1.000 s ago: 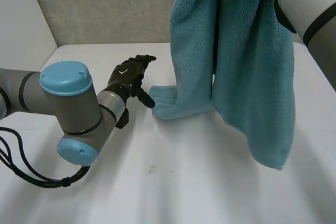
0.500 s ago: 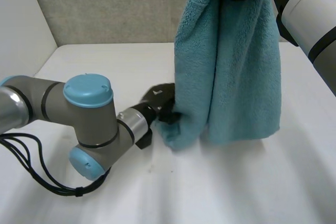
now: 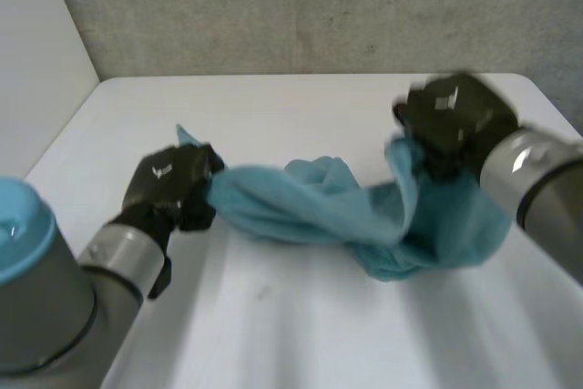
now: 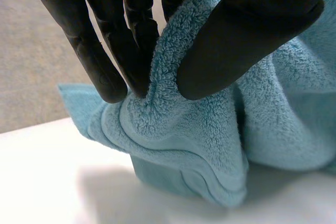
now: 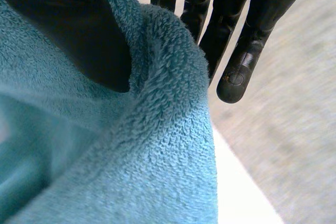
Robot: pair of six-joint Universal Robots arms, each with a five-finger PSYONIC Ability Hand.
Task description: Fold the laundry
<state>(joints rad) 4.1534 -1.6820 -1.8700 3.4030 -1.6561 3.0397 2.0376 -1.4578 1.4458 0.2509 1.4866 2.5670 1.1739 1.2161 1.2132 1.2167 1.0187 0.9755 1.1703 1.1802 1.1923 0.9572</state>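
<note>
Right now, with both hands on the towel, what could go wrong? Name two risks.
1. The left hand pinches only a thin ridge of towel near its hem; a pull might slip it free.
2. Between it and the right hand the towel lies bunched on the table, so folding now could trap creases.

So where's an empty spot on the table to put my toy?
Bare table lies in front of the towel, and behind it up to the wall. The middle is crowded: left robot hand and right robot hand hold the towel there.
</note>
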